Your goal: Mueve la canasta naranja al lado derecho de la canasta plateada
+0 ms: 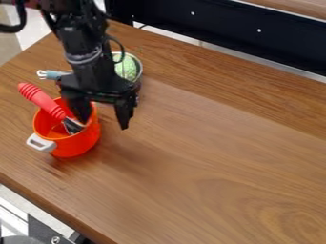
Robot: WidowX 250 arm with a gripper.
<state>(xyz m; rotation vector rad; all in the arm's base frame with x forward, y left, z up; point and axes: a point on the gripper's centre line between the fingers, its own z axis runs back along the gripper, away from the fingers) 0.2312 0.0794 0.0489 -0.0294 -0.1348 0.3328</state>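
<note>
At the orange pot [79,143], the fingers [124,114] straddle the rim, spread; a red-handled utensil [42,100] leans inside.

From above, the camera looks down at a slant, near enough to crop the wooden table [216,162].

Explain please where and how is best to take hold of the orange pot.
The orange pot is probably best pinched from above at its picture-right rim: it stands upright, open-topped, with a thin wall there, while the red handle leans over the opposite side.
</note>
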